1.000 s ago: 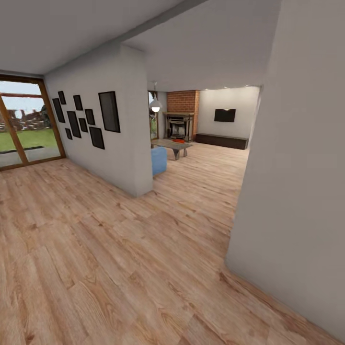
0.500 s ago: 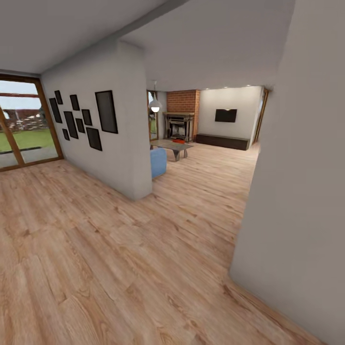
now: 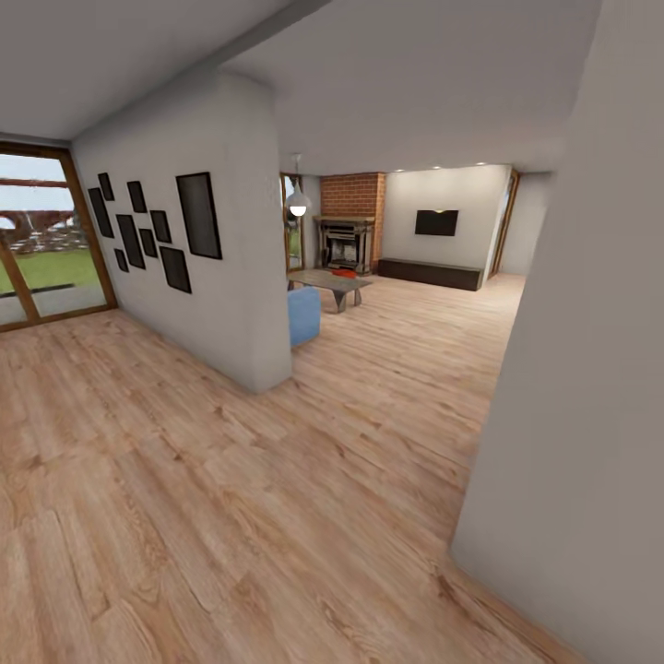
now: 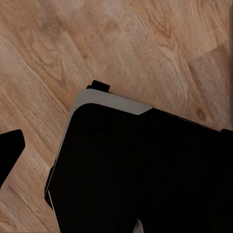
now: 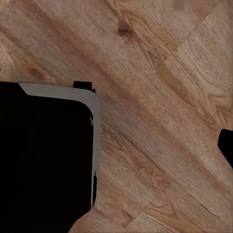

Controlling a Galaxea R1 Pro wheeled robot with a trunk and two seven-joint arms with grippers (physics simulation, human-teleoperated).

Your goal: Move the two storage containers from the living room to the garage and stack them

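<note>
- Storage container point(image 3: 344, 272): a small orange-red shape lies far off on the low table point(image 3: 330, 281) in front of the brick fireplace point(image 3: 348, 232); at this distance it is too small to tell if it is one bin or two.
- The head view looks along the wood-plank floor point(image 3: 231, 480), past a white wall hung with black frames point(image 3: 157, 231), a blue sofa end point(image 3: 304, 314) and a glass door point(image 3: 41, 240).
- The left wrist view gives the robot's dark base point(image 4: 145, 170) over the planks.
- The right wrist view gives the same dark body point(image 5: 43, 155) and planks.
- Left and right grippers: how far open, or holding anything, I cannot tell.
</note>
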